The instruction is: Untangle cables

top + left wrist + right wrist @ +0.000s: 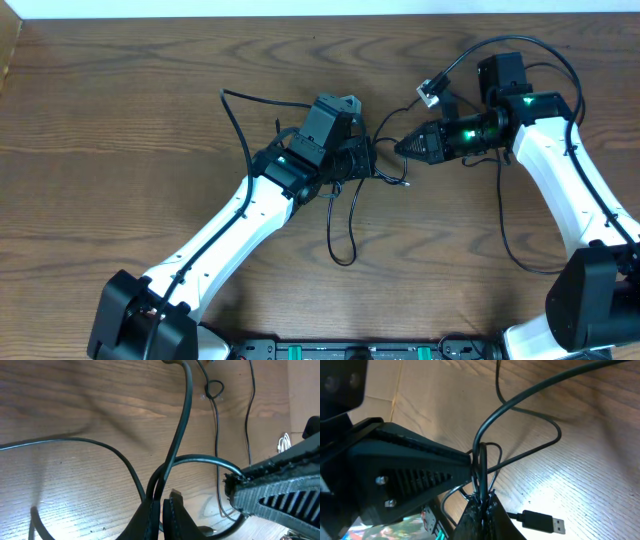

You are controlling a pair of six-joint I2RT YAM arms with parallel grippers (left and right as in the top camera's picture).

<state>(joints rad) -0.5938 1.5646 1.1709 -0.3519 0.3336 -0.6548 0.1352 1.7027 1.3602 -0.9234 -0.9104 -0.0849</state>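
Note:
The cables (345,225) are thin black cords looping over the wooden table between my two arms. My left gripper (378,160) and right gripper (402,147) meet tip to tip over the tangle. In the left wrist view the left gripper (162,512) is shut on a black cord (182,425) that rises from its jaws. In the right wrist view the right gripper (482,510) is shut on a bunch of black cords (481,460). A black USB plug (542,521) hangs in the air beside it.
One black cord (238,125) arcs out to the left of the left arm, and another (515,240) curves down by the right arm. A short white cord (284,442) lies at the far right of the left wrist view. The arm bases (360,350) line the front edge.

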